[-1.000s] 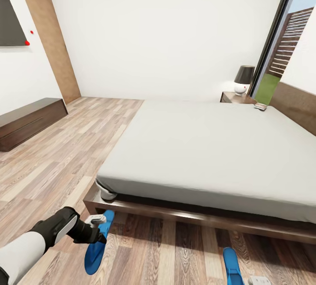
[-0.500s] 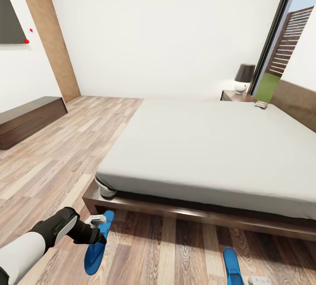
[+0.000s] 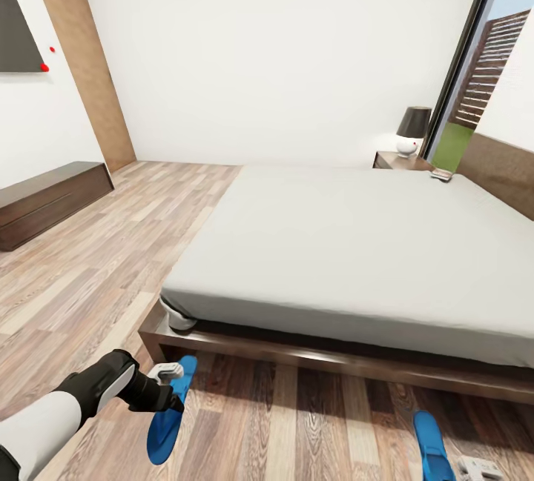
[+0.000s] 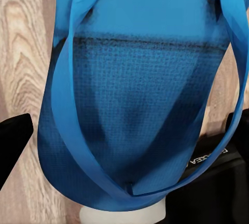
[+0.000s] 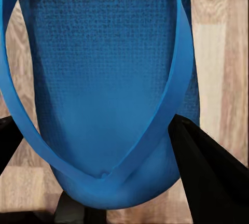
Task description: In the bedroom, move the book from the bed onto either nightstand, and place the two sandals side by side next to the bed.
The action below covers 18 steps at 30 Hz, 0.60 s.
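My left gripper [image 3: 167,383] is shut on a blue sandal [image 3: 166,422] low over the wood floor, by the near left corner of the bed [image 3: 356,244]. In the left wrist view this sandal [image 4: 129,89] lies between the black fingers [image 4: 11,142]. At the bottom right, my right gripper [image 3: 479,468] is shut on the other sandal [image 3: 432,450], whose sole and strap [image 5: 104,79] sit between its fingers [image 5: 207,177]. The book [image 3: 441,174] lies on the bed's far right corner. Just behind it stands the nightstand [image 3: 394,161].
A black-shaded lamp [image 3: 412,130] stands on the nightstand. A long dark bench-like unit [image 3: 44,199] runs along the left wall. Open plank floor [image 3: 111,259] lies left of the bed, and a narrower strip runs along its near frame [image 3: 334,366]. A tall window [image 3: 475,95] is at the right.
My right gripper has carried its sandal to the right along the bed's near side. The left gripper and its sandal have barely moved.
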{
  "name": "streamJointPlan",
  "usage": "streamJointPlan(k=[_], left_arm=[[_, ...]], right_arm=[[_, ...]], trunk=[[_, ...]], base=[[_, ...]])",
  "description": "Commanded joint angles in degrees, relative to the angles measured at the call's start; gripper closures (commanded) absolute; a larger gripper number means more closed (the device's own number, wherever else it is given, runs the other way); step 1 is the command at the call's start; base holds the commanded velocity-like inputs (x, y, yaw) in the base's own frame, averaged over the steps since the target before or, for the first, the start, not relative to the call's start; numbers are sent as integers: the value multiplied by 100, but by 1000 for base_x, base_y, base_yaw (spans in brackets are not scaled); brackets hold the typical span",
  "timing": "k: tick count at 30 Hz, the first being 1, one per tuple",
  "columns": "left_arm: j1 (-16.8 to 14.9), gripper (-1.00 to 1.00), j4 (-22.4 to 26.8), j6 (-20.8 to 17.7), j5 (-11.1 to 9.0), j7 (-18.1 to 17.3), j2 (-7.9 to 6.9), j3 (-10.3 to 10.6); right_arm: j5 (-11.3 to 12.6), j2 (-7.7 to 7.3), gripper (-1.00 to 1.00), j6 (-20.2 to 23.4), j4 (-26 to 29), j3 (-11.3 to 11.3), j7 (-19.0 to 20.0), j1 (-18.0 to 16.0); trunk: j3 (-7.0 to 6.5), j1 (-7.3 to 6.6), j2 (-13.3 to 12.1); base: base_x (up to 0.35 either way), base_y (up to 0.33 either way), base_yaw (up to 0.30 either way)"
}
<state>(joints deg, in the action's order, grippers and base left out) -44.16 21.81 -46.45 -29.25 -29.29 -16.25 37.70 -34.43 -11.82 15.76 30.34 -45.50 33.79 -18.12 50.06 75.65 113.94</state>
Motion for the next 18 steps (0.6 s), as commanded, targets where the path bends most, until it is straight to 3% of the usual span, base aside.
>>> streamJointPlan(k=[1,4,10,18], left_arm=[[-4,100,7,-13,-2,-15,-3,25],[-4,100,7,-13,-2,-15,-1,25],[-4,100,7,-5,-2,-23,6,26],[-4,100,8,-5,-1,-24,48,27]], right_arm=[[-35,11,100,378,308,-33,49,-7],[-37,25,100,697,639,-30,49,-6],[-46,31,100,792,731,-21,42,-4],[-46,39,100,794,731,-16,40,-7]], trunk=[[5,-1,3],[5,-1,3],[5,-1,3],[149,175,323]], base=[[0,0,0],[0,0,0],[0,0,0],[0,0,0]])
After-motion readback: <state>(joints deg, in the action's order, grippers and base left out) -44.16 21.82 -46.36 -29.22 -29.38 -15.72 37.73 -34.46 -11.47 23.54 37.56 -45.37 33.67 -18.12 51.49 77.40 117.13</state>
